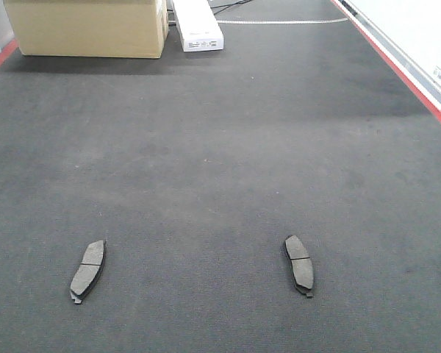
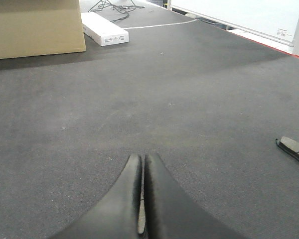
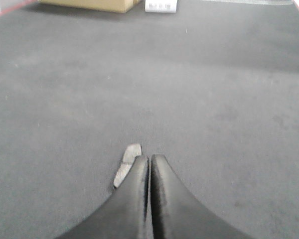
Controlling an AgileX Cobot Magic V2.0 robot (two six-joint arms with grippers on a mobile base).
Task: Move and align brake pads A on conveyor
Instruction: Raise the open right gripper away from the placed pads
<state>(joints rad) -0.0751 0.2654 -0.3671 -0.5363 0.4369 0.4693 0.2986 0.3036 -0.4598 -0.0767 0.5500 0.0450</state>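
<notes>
Two brake pads lie flat on the dark conveyor belt (image 1: 220, 147) near its front: the left pad (image 1: 88, 270) and the right pad (image 1: 299, 264), both lengthwise and slightly angled. No other pads are in view. Neither gripper shows in the front view. My left gripper (image 2: 142, 157) is shut, and a sliver of a pad (image 2: 141, 219) shows below through the slit between the fingers; the right pad (image 2: 295, 149) lies at that view's right edge. My right gripper (image 3: 149, 158) is shut above the belt, with a pad (image 3: 125, 165) peeking out at its left side.
A cardboard box (image 1: 88, 26) and a white carton (image 1: 197, 26) stand at the belt's far end, with cables behind. Red edge strips run along the right side (image 1: 404, 73) and the far left (image 1: 0, 57). A white wall panel stands beyond the right edge.
</notes>
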